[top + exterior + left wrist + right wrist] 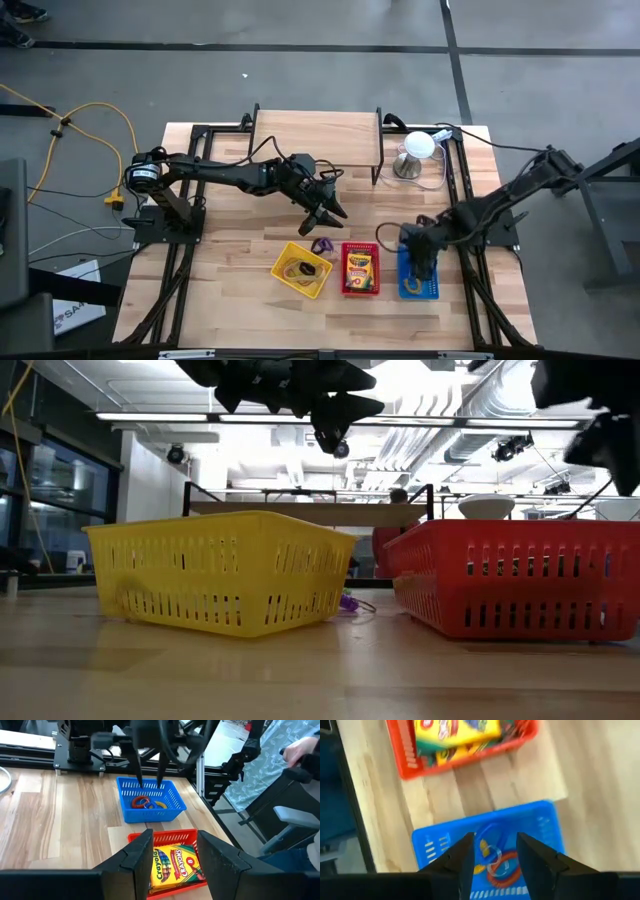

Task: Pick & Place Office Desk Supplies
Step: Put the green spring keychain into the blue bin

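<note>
Right fingers (492,855) apart just above rings (495,862) in blue basket (550,827).

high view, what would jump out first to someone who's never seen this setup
Three bright baskets in a row near the table's front edge: a yellow basket on the left, a red basket holding crayon boxes in the middle, and a blue basket with coloured rings on the right. The right gripper hangs open over the blue basket, while the left gripper hovers open behind the yellow one, above a small purple clip on the bare wood.
</note>
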Motion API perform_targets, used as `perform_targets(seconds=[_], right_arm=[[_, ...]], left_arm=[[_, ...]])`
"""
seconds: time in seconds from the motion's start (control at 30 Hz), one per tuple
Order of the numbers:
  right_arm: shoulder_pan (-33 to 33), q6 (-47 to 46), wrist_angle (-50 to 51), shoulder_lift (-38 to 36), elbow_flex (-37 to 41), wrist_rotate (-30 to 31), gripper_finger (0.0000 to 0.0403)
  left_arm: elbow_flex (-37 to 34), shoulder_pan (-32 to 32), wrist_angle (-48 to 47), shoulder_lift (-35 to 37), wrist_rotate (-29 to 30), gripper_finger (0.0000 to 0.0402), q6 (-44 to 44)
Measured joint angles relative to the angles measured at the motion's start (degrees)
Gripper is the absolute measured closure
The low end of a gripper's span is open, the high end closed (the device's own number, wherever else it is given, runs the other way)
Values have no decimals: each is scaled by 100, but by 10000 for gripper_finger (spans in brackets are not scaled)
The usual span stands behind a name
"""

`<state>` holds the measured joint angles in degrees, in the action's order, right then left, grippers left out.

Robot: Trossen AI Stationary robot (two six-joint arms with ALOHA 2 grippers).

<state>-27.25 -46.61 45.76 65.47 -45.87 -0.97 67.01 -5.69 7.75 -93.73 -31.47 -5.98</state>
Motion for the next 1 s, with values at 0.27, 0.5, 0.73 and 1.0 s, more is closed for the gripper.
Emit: perform_targets(seconds=[0.27,0.5,0.73,1.0], right_arm=[[758,768,-12,-808,0,111,270],[1237,1063,-81,-1310,0,102,270],[1414,1232,-171,-1327,-2,427,270],[2131,1372,-354,-1308,-2,1145,270]], left_arm=[[0,0,-2,0,1,254,2],[0,0,-17,0,1,254,2],[0,-2,-20,0,1,254,3],[0,-1,-24,0,1,254,4]])
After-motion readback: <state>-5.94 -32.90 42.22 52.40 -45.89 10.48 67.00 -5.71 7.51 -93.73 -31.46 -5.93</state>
